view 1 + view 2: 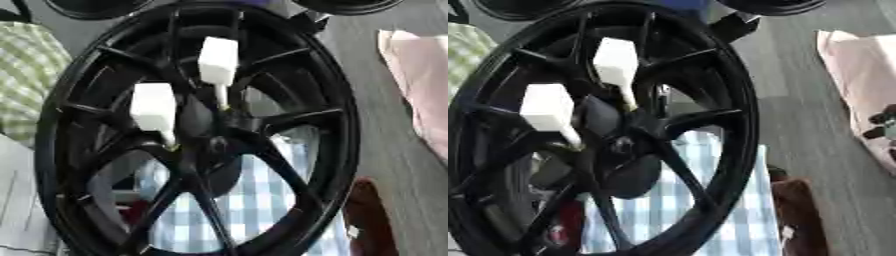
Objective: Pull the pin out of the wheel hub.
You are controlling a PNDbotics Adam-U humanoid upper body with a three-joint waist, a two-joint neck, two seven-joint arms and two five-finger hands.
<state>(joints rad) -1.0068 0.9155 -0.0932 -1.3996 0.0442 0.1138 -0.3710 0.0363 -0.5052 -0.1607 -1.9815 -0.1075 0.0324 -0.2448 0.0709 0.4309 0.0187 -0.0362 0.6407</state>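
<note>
The wheel (197, 130), a black multi-spoke rim, fills most of the frame and lies nearly flat, its face turned toward the camera. Its hub (210, 142) sits at frame centre. Behind the spokes, a blue-and-white checked cloth (254, 200) shows in the lower centre.

Two pins are seated in the hub region. The upper pin (218, 62) lies at upper centre; the lower pin (154, 107) lies left of centre, just beside and below it. Each has a white block-shaped head and a thin shaft ending in a yellowish tip at the hub. The long axis of each pin runs near-vertical in the frame, head uppermost, tip pointing down and slightly right into the hub.

Only part of one hand shows, black fingers at the right edge of the right eye view, so finger state cannot be reported.

Probable hazards:
- A pull off the pin's axis would likely bind the thin shaft in its hole, or bend it. Extraction should follow the shaft line, up and away from the hub.
- The two heads stand close together. A hand closing on one may knock the other.
- The spokes crowd both heads, so approaching fingers may catch on them.
- The rim lies nearly flat. A sideways drag on a pin could shift it.
- Which pin the task intends cannot be determined.
</note>
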